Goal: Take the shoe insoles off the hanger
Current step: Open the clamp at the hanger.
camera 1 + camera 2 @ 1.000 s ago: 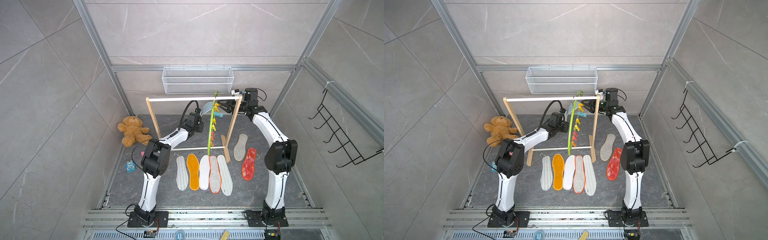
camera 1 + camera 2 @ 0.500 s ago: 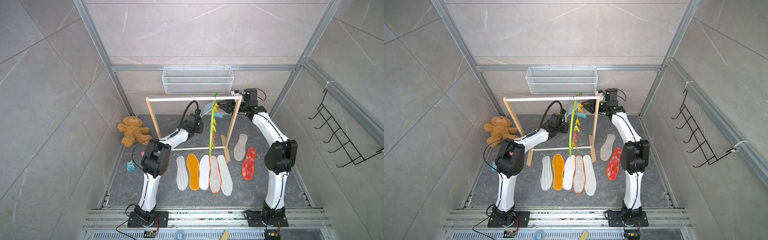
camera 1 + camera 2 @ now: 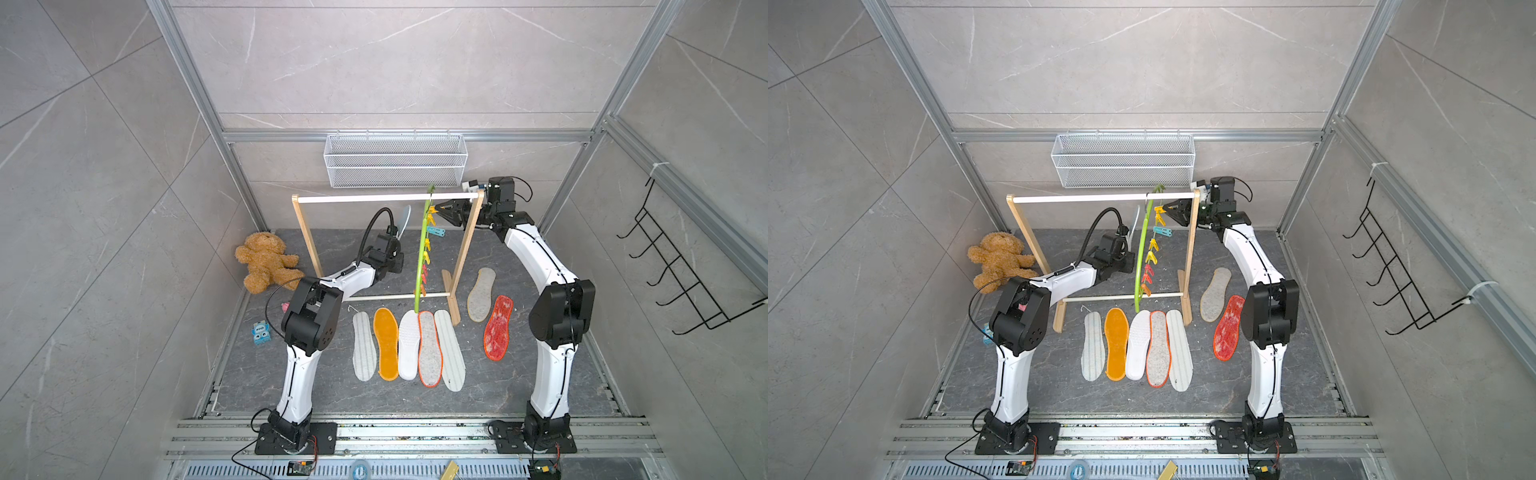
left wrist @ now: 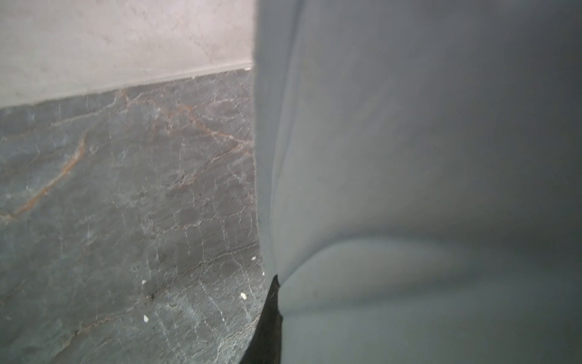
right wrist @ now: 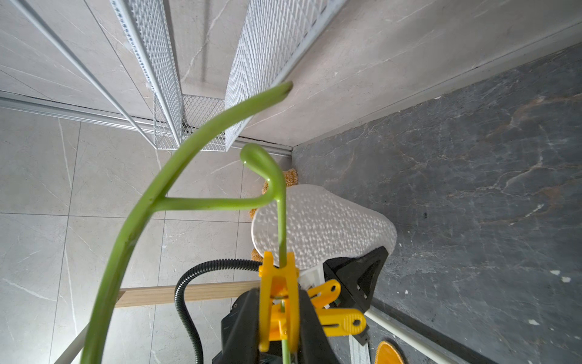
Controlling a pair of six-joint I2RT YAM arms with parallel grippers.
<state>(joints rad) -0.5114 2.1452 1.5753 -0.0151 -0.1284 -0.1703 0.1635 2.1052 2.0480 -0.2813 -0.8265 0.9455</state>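
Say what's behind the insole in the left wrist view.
The blue-grey insole hides everything behind it; beside it only dark floor and pale wall show.

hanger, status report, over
Left gripper shut on the blue-grey insole. Right gripper shut on the yellow clip on the hanger. Seven insoles on the floor. Wooden rack post close beside right gripper.

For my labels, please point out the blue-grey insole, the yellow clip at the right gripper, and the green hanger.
blue-grey insole (image 4: 409, 141): left wrist view, its smooth face.
yellow clip (image 5: 278, 283): right wrist view, its upright body.
green hanger (image 5: 152, 200): right wrist view, where its branch joins.
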